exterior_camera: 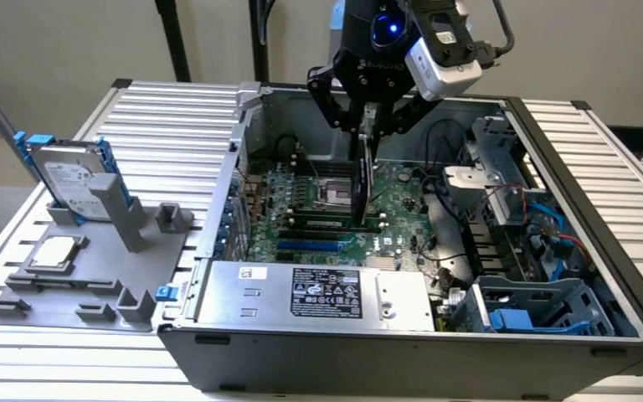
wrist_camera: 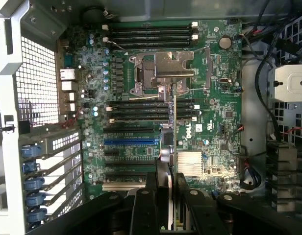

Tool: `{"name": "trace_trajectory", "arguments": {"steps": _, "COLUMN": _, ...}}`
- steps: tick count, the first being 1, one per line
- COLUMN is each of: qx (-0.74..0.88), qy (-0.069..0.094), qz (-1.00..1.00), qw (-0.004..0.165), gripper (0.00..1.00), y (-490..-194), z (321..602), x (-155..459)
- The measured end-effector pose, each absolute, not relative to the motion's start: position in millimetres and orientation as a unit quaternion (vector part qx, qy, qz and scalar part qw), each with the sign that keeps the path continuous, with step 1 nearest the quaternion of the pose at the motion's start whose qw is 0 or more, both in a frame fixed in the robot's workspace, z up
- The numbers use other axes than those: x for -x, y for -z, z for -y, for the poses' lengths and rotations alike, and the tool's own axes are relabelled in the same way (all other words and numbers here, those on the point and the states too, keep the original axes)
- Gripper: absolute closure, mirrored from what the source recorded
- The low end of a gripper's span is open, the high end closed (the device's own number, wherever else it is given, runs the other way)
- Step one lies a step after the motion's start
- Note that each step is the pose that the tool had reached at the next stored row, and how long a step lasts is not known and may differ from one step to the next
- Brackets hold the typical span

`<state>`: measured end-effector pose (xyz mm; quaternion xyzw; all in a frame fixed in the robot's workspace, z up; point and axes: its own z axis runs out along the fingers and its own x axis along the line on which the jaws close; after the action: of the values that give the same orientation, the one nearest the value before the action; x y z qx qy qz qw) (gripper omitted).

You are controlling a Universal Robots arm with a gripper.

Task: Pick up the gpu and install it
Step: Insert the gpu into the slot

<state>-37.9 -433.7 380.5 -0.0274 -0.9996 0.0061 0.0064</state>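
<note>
The gpu (exterior_camera: 362, 180), a thin flat dark card seen from its edge, hangs upright inside the open grey metal computer case (exterior_camera: 299, 360), over the black slots of the green motherboard (exterior_camera: 299, 188). The fingers of the black gripper (exterior_camera: 368, 127) are clenched on the card's upper edge.

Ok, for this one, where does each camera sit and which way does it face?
Exterior view: off the arm, raised beside the open computer case, looking down into it; shows the gripper holding the gpu upright over the motherboard.
Wrist view: on the wrist, facing down onto the motherboard; the gripper's fingers flank the gpu's edge.
Shared: gripper, gpu, motherboard.
</note>
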Motion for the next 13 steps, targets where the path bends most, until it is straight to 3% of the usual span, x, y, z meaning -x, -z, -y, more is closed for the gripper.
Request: {"name": "trace_trajectory", "arguments": {"steps": 13, "qx": 0.012, "qy": -0.006, "qz": 1.000, "qw": 0.006, "gripper": 0.73, "y": -380.4, "z": 433.7, "x": 37.9}}
